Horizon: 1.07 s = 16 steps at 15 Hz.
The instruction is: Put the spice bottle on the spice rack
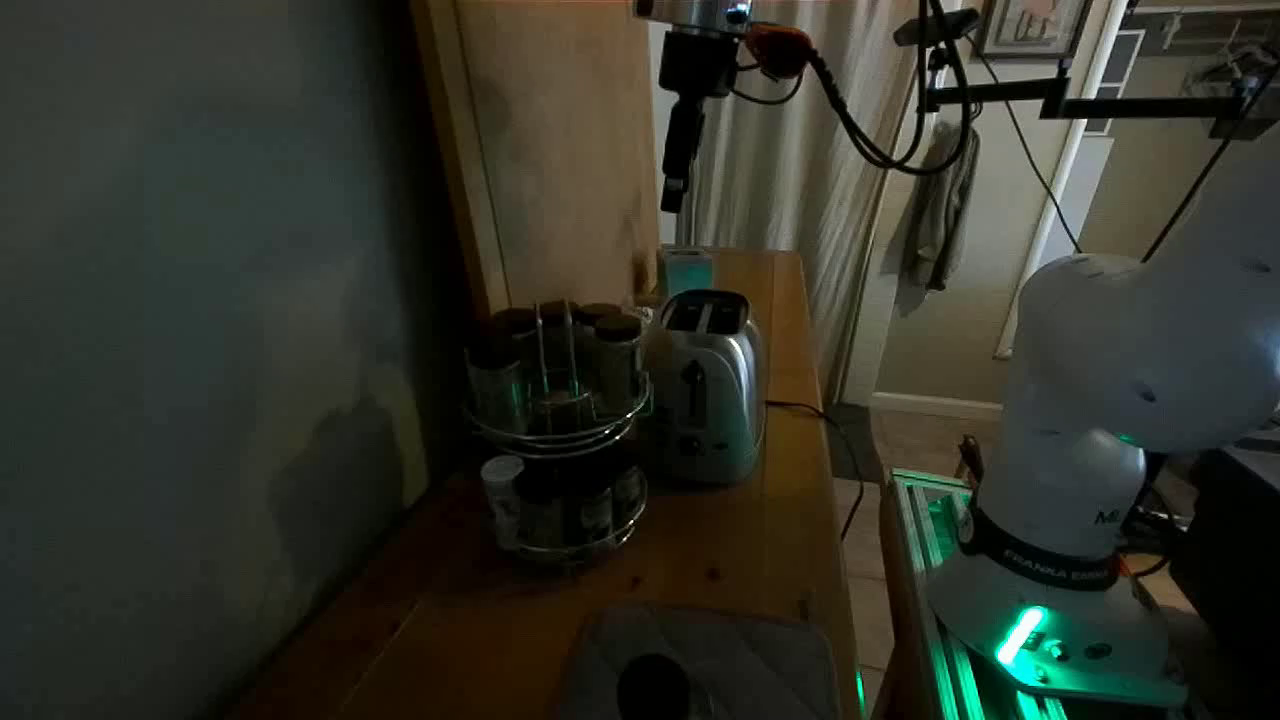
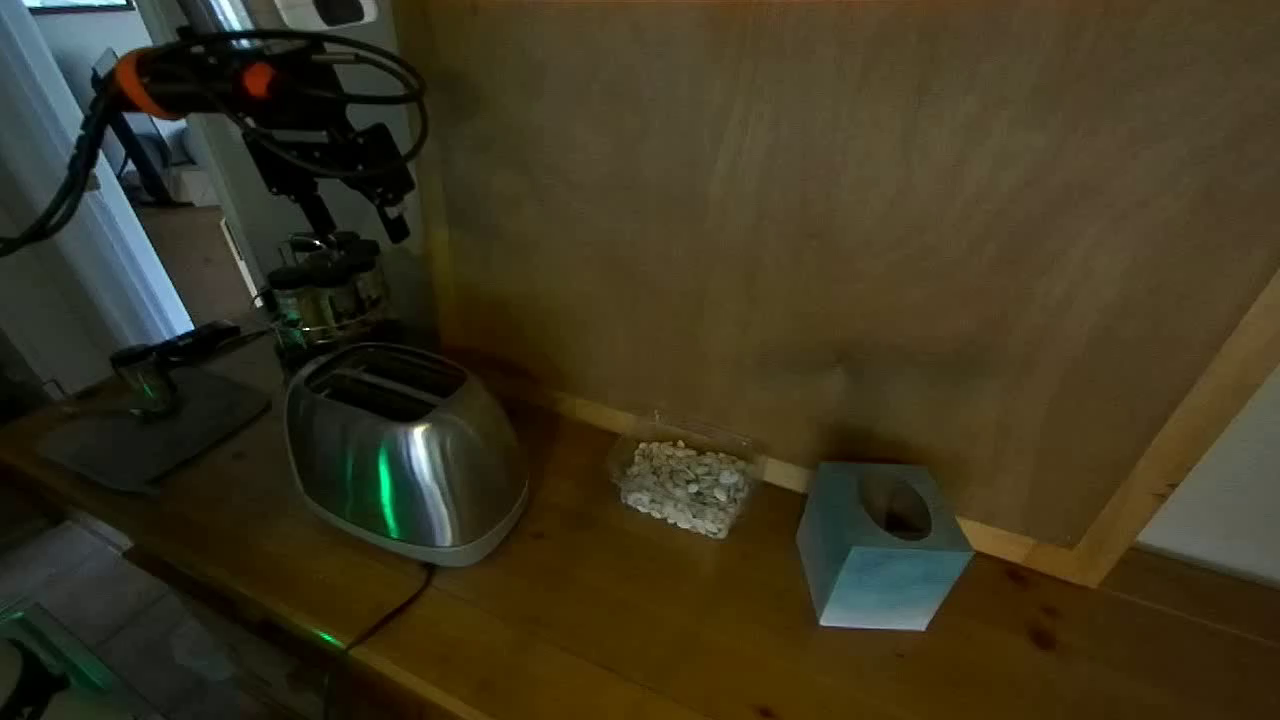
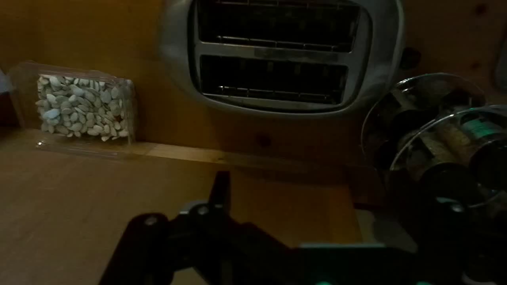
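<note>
A spice bottle, a small glass jar with a dark lid (image 1: 653,688), stands on the grey mat at the near end of the counter. It also shows in an exterior view (image 2: 150,388). The spice rack (image 1: 548,438) is a round two-tier wire stand with jars on both tiers; it shows in an exterior view (image 2: 345,328) behind the toaster and at the right of the wrist view (image 3: 412,139). My gripper (image 2: 360,230) is open and empty, high above the counter. In an exterior view the gripper (image 1: 674,195) hangs above and beyond the toaster.
The silver toaster (image 1: 705,420) stands right beside the rack, its cord running over the counter edge. A clear box of seeds (image 2: 690,485) and a pale blue tissue box (image 2: 885,560) stand along the wooden panel. The grey mat (image 1: 750,650) lies in front of the rack.
</note>
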Motion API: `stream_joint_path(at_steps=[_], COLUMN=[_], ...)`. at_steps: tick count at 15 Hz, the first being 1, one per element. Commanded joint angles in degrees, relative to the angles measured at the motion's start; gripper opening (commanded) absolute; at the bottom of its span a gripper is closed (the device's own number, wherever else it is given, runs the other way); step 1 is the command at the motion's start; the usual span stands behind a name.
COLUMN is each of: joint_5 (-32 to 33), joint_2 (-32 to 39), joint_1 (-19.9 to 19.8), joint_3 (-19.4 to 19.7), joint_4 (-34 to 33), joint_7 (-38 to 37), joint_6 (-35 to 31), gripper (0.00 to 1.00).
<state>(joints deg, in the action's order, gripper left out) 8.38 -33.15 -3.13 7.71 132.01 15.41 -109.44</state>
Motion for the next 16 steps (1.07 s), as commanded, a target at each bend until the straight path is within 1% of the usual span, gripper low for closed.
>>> stream_joint_path(at_steps=[1, 3, 5, 7, 12, 16], joint_5=[0.01, 0.01, -1.28, -3.17, -12.86, -17.82], joint_2=[0.04, 0.04, 0.76, 0.77, 1.21, 2.77], joint_1=[0.06, 0.06, 1.85, 4.68, 13.86, 19.1], joint_3=[0.03, 0.03, -1.11, -2.9, -7.24, -9.68], joint_4=[-0.12, -0.12, -0.46, -0.48, -0.16, 0.72], joint_7=[-0.02, -0.03, 0.46, 1.08, 3.72, 7.67], joint_6=[0.12, 0.12, 0.7, 1.78, 5.41, 8.58], gripper=[1.0, 1.0, 1.0, 1.0, 1.0, 1.0])
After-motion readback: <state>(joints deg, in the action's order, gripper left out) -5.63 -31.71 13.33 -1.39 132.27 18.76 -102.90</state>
